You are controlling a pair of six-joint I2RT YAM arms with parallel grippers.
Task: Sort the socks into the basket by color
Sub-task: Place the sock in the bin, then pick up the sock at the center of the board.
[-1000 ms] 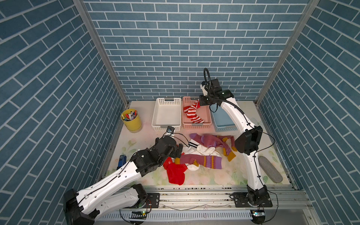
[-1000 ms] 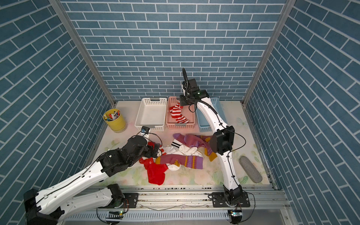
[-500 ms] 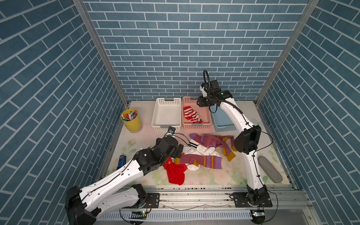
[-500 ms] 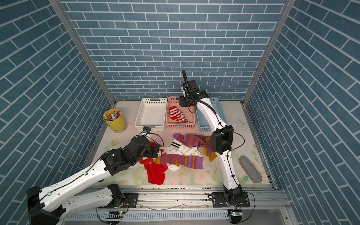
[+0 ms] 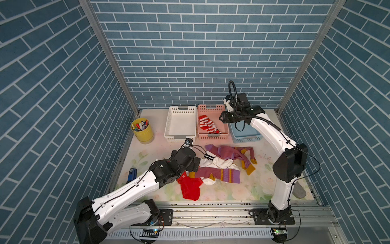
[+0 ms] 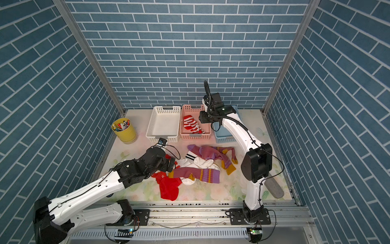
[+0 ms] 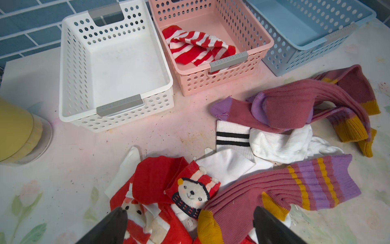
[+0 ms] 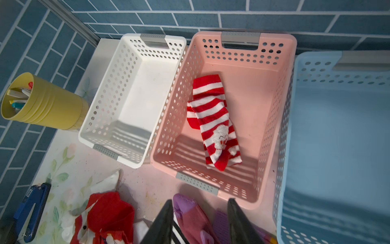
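A pale floral-print tabletop [image 5: 232, 190], hemmed by blue brick-pattern walls, carries a colour sort that looks barely begun; three perforated plastic baskets stand side by side beyond both claws, seemingly one bin per colour family. The pink basket [image 8: 175, 101] lies directly beneath the right claw [image 8: 200, 201], whose fingers stand partly apart with nothing between them; below and just ahead of that claw, the red-and-white striped fabric sock [image 8: 213, 120] rests loosely folded on the basket floor, pink presumably being the nearest match for red. The white basket [image 7: 71, 69] to that claw's left and the light-blue basket [image 8: 337, 126] to its right hold nothing.

The left claw [image 7: 190, 211] hangs well above the heap of unsorted socks, spread to its widest and gripping nothing; it is probably poised to pinch the red fabric sock with a snowman picture [image 7: 156, 179] lying right under its fingertips. Touching that sock, to the claw's right, is a mauve-purple ribbed sock with mustard bands [image 7: 285, 190]; a second mauve-purple sock [image 7: 295, 101] sprawls farther ahead; between them lie the white socks with black bands [image 7: 232, 135], overlapped by both.

Well to the left claw's left stands a yellow ribbed cup of pens [image 5: 142, 131]; a flat grey oval pad [image 6: 274, 188] lies far behind the right claw; a small blue gadget [image 8: 31, 209], left of the left claw and nearer its arm's base, bears a white label too blurred to read; no other writing shows.
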